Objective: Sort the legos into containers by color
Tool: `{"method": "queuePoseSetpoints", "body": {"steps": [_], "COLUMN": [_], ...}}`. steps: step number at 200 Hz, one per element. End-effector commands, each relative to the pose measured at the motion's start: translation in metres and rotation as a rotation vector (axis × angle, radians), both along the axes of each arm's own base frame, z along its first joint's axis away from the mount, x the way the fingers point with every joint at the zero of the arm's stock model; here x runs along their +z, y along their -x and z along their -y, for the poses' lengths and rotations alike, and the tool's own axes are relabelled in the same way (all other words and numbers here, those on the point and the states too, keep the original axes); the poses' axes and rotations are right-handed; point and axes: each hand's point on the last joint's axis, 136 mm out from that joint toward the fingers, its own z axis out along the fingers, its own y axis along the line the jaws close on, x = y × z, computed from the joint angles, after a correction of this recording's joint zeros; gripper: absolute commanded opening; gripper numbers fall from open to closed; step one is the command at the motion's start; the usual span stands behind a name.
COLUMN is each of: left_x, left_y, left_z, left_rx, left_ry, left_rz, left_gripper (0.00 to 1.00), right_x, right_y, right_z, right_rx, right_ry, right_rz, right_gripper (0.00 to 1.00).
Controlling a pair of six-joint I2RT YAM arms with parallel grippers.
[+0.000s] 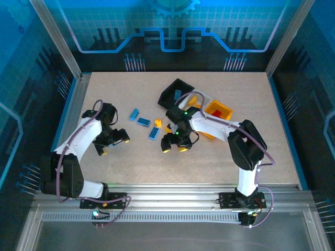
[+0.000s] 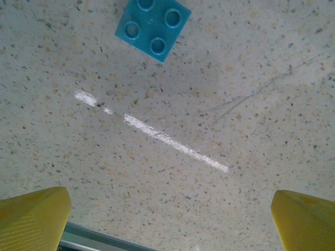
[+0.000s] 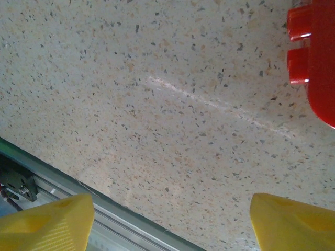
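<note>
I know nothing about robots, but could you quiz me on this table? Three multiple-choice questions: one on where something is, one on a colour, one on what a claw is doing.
1. In the overhead view, where is the black bin relative to the white bin and the yellow-orange bin?
A. to their left
B. between them
C. to their right

2. What colour is the four-stud brick in the left wrist view?
A. red
B. blue
C. yellow

3. How is the left gripper?
A. shut on a brick
B. open, holding nothing
C. shut on a bin's rim

Answers:
1 A: the other two bins continue the row to its right.
2 B: its studded top is plainly blue.
3 B: its yellow fingers stand wide apart over bare table.
</note>
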Motion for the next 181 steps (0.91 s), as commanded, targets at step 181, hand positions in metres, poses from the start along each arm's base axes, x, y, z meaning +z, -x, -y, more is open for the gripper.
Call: {"method": "queuePoseSetpoints", "body": {"steps": [181], "left_x": [-0.048], "left_y": [-0.071], "left_z": [-0.044], "left_rx": [-0.136], "left_ry": [-0.075], "left_rz": [-0.061], "left_gripper": [0.88], "right_x": [0.016], "right_y": [0.012], "right_z": [0.021], "right_rx": [0.017], "right_ry": [0.07], "right_rz": [0.037], "right_gripper": [0.8]}}
